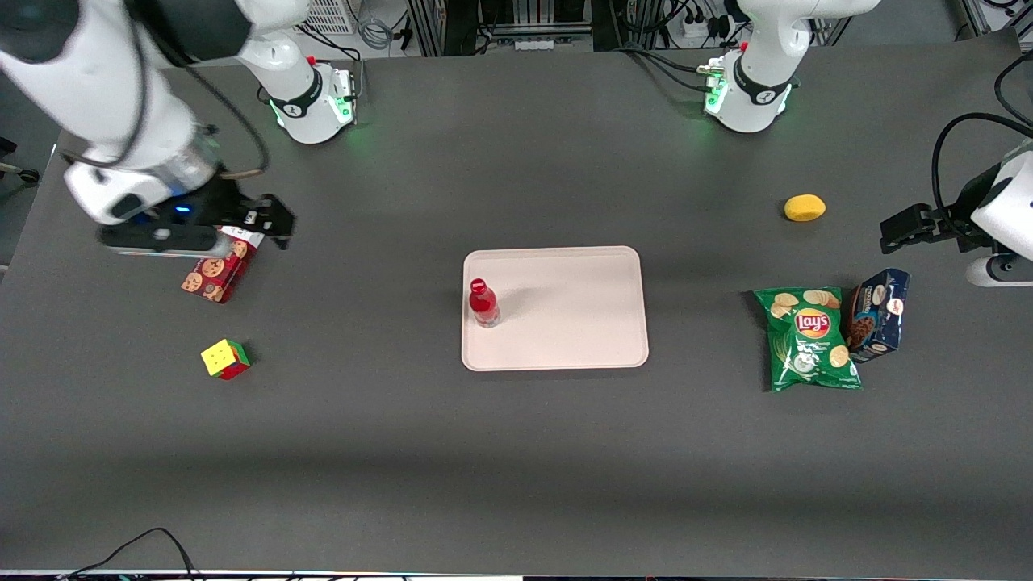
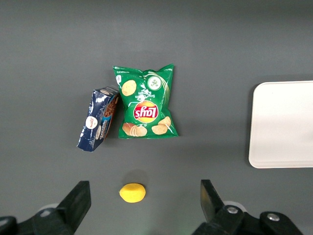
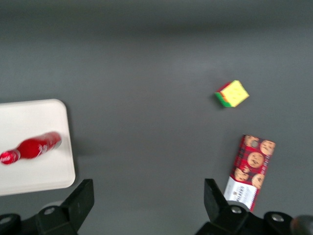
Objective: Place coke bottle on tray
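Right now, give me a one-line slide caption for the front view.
Coke bottle stands upright on the tray; the gripper, fingers open and empty, hangs above the cookie box.

The front view looks down from high over the whole table (image 1: pixel 516 452); the right wrist view faces straight down from above the gripper (image 3: pixel 149 205), sharing the tray (image 3: pixel 29 181) and cookie box (image 3: pixel 250 171); the left wrist view shares the chip bag (image 2: pixel 145 105).

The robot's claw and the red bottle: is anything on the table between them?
No. Front view shows only bare table between the gripper, above the cookie box, and the coke bottle on the tray.
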You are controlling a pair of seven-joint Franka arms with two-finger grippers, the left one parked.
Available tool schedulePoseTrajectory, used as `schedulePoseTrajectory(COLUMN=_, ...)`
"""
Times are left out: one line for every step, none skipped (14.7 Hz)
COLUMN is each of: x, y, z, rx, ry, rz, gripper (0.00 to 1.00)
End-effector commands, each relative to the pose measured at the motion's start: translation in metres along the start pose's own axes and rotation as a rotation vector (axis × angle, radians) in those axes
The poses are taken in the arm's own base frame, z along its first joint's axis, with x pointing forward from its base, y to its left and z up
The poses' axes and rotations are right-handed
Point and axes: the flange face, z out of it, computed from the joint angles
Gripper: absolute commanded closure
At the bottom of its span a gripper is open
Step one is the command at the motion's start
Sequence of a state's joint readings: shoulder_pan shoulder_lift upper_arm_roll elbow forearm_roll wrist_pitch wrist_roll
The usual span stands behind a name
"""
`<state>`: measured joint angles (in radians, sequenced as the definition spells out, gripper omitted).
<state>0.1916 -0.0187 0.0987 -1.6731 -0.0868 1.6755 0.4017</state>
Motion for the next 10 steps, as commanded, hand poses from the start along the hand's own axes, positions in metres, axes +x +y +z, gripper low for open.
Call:
schedulePoseTrajectory(x=0.016, y=0.067, z=-0.025, rx=0.091, ry=-0.029, rz=0.116, gripper=0.00)
schedulePoseTrajectory(x=0.018, y=0.079, z=-0.020, rx=0.104, ry=-0.054, rz=0.128, gripper=0.00)
schedulePoseTrajectory(x=0.018, y=0.088, z=-0.019, rx=0.108, ry=-0.065, rz=0.111, gripper=0.00)
schedulePoseTrajectory(x=0.015, y=0.098, z=-0.021, rx=0.110, ry=-0.066, rz=0.105, gripper=0.00)
schedulePoseTrajectory(x=0.009, y=0.103, z=-0.022, rx=0.110, ry=-0.068, rz=0.111, gripper=0.00)
schedulePoseTrajectory(x=0.005, y=0.106, z=-0.026, rx=0.111, ry=-0.062, rz=0.125, gripper=0.00)
schedulePoseTrajectory(x=0.006, y=0.109, z=-0.026, rx=0.104, ry=-0.059, rz=0.128, gripper=0.00)
schedulePoseTrajectory(x=0.007, y=0.113, z=-0.026, rx=0.101, ry=-0.057, rz=0.132, gripper=0.00)
schedulePoseTrajectory(x=0.009, y=0.121, z=-0.025, rx=0.099, ry=-0.057, rz=0.149, gripper=0.00)
schedulePoseTrajectory(x=0.010, y=0.127, z=-0.025, rx=0.099, ry=-0.057, rz=0.160, gripper=0.00)
